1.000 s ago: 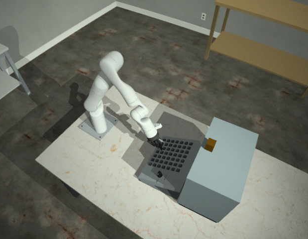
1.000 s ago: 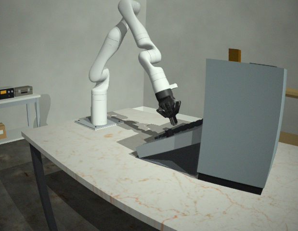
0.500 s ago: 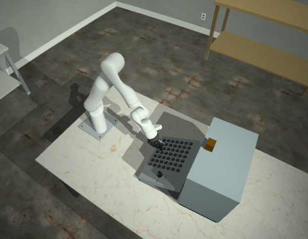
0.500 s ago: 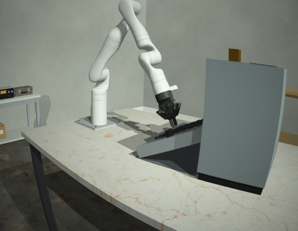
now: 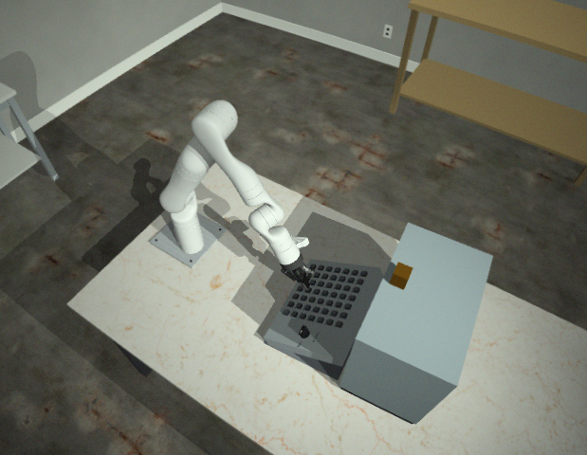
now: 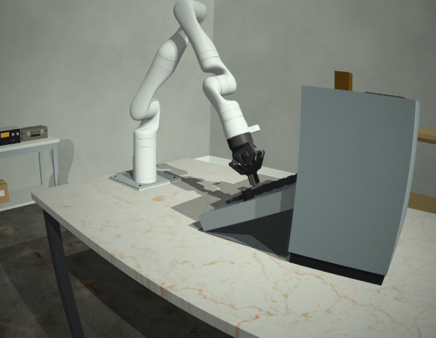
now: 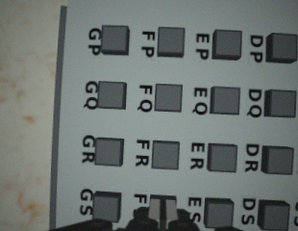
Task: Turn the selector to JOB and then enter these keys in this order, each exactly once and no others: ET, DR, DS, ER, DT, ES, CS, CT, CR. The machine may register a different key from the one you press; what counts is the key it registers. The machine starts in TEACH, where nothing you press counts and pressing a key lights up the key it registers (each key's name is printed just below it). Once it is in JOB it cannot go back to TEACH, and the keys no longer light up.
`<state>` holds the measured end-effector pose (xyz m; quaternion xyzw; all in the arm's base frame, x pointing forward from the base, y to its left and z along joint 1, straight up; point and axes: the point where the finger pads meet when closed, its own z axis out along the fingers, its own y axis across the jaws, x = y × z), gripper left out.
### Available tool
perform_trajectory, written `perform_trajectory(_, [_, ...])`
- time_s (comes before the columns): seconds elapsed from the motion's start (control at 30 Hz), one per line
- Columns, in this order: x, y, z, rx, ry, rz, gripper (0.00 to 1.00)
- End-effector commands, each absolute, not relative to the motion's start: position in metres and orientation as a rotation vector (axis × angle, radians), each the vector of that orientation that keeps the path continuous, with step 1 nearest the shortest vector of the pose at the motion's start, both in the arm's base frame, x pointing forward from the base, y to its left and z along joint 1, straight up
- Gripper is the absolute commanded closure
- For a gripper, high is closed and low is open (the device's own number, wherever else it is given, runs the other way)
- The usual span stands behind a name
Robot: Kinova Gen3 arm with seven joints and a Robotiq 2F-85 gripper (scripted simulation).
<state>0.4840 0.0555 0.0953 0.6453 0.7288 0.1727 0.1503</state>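
Observation:
My gripper (image 5: 309, 289) (image 6: 255, 183) (image 7: 161, 216) is shut and empty. In the wrist view its tips cover most of one key in the F column, beside ES; only an F of its label shows. Whether they touch it I cannot tell. The sloping key panel (image 5: 362, 305) (image 6: 246, 215) (image 7: 197, 13) carries rows of dark square keys. Keys ER (image 7: 222, 157), DR (image 7: 278, 160), ES (image 7: 218, 213) and DS (image 7: 274, 216) show in the wrist view. No visible key is lit. The black selector knob (image 5: 303, 332) is near the panel's near end; its setting is unreadable. The T-row keys are outside the wrist view.
A tall grey-blue housing (image 5: 426, 313) (image 6: 352, 174) stands against the panel's high side. An orange block (image 5: 401, 275) (image 6: 342, 80) sits on top of it. The marble table (image 5: 185, 313) (image 6: 137, 232) carries the machine and the arm's base plate (image 5: 160, 243) (image 6: 119, 178).

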Motion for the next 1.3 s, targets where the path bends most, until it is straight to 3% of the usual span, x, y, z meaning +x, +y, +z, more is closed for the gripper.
perform_trajectory(0.0, [0.4870, 0.0550, 0.0950, 1.853, 2.087, 0.500, 0.90])
perform_trajectory(1.27, [0.4907, 0.0553, 0.0864, 1.854, 2.087, 0.498, 0.90])
